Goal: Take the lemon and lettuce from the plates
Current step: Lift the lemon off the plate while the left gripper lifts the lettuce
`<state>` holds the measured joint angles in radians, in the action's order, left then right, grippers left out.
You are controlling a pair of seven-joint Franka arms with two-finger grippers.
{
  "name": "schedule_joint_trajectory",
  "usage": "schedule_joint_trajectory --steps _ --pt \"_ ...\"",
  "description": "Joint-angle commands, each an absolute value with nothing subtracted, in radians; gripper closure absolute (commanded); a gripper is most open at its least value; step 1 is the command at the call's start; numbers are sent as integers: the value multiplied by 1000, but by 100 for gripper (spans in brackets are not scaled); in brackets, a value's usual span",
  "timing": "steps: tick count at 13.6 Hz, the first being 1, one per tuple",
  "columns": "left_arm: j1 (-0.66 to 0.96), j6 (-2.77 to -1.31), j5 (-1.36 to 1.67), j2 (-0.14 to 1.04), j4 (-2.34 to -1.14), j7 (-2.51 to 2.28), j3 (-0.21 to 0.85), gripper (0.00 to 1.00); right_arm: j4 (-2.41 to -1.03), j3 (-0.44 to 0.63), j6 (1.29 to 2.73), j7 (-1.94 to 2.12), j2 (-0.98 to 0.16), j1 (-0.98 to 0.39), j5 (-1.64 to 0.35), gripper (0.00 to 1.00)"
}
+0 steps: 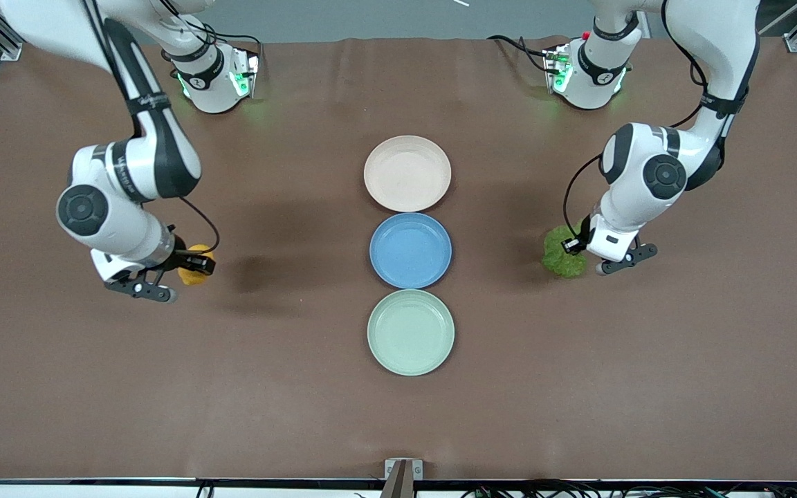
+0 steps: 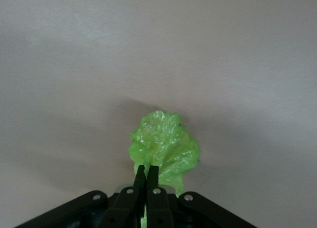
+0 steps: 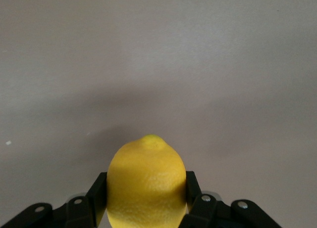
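Note:
My right gripper (image 1: 194, 265) is shut on the yellow lemon (image 1: 196, 265) and holds it over bare table toward the right arm's end; in the right wrist view the lemon (image 3: 147, 183) sits between the two black fingers (image 3: 97, 191). My left gripper (image 1: 573, 250) is shut on the crinkly green lettuce (image 1: 562, 253) over bare table toward the left arm's end; in the left wrist view the leaf (image 2: 165, 148) hangs from the closed fingers (image 2: 140, 177). The beige-pink plate (image 1: 407, 173) and the mint green plate (image 1: 410, 332) lie bare at the table's middle.
A blue plate (image 1: 410, 250) lies between the two task plates, in one line with them. The brown table (image 1: 647, 387) spreads wide around both grippers. A small mount (image 1: 402, 474) sits at the table's edge nearest the front camera.

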<state>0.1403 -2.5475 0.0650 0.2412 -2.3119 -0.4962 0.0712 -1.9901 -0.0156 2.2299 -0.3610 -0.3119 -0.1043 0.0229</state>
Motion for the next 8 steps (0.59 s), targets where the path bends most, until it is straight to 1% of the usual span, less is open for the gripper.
schedule_joint_trajectory --steps 1,4,5,6,7,8 --pt "104 -2560 46 259 -2324 -392 78 98 -2000 -41 2327 -284 -379 -45 9 100" --pt "63 -2588 40 297 -2316 -281 78 97 -2000 -41 2413 -201 -448 -15 8 100" --pt "57 -2588 38 301 -2316 -266 78 96 -1999 -41 2436 -174 -465 -8 8 100" --pt "55 -2588 38 301 -2315 -258 78 80 -1997 -41 2462 -154 -478 -2 8 100" --pt "55 -2588 38 299 -2310 -256 78 34 -1993 -43 2485 -141 -489 3 6 100" --pt "61 -2586 37 292 -2307 -262 78 0 -1990 -44 2511 -140 -500 3 6 100"
